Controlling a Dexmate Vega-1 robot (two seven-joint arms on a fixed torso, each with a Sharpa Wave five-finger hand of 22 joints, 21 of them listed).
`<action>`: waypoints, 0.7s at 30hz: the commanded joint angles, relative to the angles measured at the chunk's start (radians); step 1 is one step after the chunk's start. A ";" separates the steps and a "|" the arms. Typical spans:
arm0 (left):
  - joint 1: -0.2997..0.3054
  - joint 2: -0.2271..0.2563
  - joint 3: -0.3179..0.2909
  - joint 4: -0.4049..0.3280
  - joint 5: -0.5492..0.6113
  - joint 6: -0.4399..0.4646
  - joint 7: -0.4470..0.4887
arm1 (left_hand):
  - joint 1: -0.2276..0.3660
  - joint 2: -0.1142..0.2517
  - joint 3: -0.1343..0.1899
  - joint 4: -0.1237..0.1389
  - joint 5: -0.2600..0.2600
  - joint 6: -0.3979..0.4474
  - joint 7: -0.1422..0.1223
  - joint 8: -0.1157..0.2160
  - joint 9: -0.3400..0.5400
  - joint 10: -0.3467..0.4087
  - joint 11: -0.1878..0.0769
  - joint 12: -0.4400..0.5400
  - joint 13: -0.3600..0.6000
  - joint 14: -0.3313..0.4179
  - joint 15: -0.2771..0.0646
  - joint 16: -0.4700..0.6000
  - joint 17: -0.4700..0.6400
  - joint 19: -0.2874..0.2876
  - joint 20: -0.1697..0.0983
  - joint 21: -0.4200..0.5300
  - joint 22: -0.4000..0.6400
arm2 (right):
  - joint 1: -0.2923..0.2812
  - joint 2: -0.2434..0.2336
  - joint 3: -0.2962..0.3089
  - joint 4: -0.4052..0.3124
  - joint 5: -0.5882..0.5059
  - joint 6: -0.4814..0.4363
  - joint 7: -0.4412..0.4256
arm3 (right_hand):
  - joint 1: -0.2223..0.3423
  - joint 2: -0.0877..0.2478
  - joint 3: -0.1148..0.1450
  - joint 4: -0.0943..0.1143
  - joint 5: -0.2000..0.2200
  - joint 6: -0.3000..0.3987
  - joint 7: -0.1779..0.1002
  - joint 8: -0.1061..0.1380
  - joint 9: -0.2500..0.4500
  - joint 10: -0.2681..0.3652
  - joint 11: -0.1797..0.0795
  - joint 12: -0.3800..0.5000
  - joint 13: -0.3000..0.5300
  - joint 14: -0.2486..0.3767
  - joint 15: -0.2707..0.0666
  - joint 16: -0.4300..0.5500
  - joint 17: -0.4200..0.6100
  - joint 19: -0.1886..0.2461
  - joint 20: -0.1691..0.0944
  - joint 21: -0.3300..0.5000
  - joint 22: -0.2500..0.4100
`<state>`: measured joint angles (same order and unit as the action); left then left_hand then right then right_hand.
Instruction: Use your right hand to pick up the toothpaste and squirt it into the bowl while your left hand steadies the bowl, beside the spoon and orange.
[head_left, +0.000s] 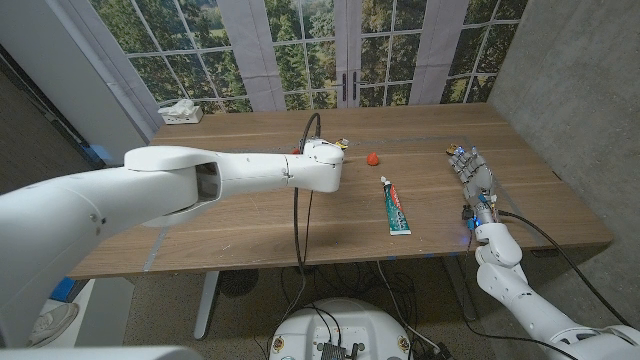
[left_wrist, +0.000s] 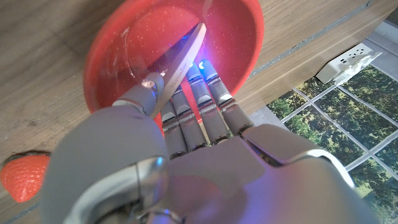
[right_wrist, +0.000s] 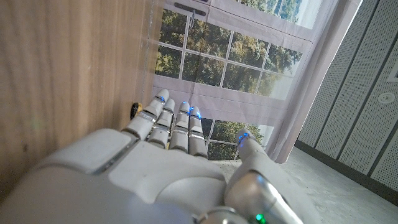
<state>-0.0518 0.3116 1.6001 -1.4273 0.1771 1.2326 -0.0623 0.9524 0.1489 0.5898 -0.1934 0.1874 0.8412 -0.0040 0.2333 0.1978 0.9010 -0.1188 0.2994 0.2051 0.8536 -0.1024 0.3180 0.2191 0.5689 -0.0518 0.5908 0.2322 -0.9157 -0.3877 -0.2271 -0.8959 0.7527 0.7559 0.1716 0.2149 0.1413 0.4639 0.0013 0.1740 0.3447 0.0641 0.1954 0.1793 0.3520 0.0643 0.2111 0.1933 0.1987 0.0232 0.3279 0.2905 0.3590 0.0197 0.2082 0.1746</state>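
Where windows loom, wooden table (head_left: 250, 215).

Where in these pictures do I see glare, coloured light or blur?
Left wrist view: blue-violet lamps on the left hand tint the red bowl, whose wet-looking inside glints; the near hand is soft. Right wrist view: the right hand is blurred, the window sharp. Head view: even daylight, the toothpaste crisp.
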 joint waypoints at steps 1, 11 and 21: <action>0.084 0.025 -0.091 -0.023 0.046 -0.038 0.102 | 0.082 0.034 0.003 0.006 -0.003 0.033 0.020 -0.001 0.009 0.173 -0.094 0.049 0.033 0.034 -0.138 0.023 0.018 0.008 -0.020 0.033 0.009 | -0.004 -0.013 -0.006 -0.014 -0.021 -0.005 -0.032 | 0.002 0.025 0.002 -0.002 0.000 0.007 0.001 0.000 0.002 0.006 0.002 0.003 0.002 0.006 0.000 0.008 0.002 0.009 -0.006 0.007 0.002; 0.215 0.060 -0.238 -0.094 0.108 -0.076 0.267 | 0.121 0.048 -0.013 0.028 -0.014 0.025 0.004 0.012 0.049 0.210 -0.087 0.102 0.107 0.098 -0.137 0.078 0.074 0.025 -0.037 0.099 0.030 | -0.008 -0.018 -0.009 -0.027 -0.030 -0.009 -0.049 | 0.002 0.024 0.001 -0.003 0.000 0.006 0.002 -0.001 0.002 0.007 0.002 0.002 0.002 0.006 -0.001 0.007 0.003 0.009 -0.005 0.006 0.002; 0.345 0.070 -0.388 -0.133 0.149 -0.159 0.405 | 0.151 0.039 -0.012 0.030 -0.013 0.075 0.033 0.073 0.128 0.228 -0.090 0.216 0.267 0.150 -0.136 0.113 0.165 0.103 -0.054 0.265 0.087 | -0.011 -0.023 -0.013 -0.040 -0.037 -0.016 -0.060 | 0.003 0.023 0.001 -0.005 0.000 0.007 0.002 -0.001 0.002 0.007 0.002 0.001 0.003 0.007 0.001 0.006 0.004 0.010 -0.005 0.005 0.002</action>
<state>0.1623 0.3648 1.3655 -1.5127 0.2815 1.1419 0.2112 1.0004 0.1008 0.5665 -0.1672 0.1700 0.8981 0.0221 0.2933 0.3131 0.9671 -0.0609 0.4979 0.4451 0.9834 -0.1432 0.4205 0.3693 0.6535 -0.0615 0.8252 0.3059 -0.9229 -0.4057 -0.2360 -0.9211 0.7245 0.7453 0.1272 0.2253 0.1517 0.4639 0.0014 0.1740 0.3446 0.0641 0.1954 0.1791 0.3519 0.0643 0.2112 0.1932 0.1986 0.0232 0.3279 0.2903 0.3660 0.0125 0.2082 0.1745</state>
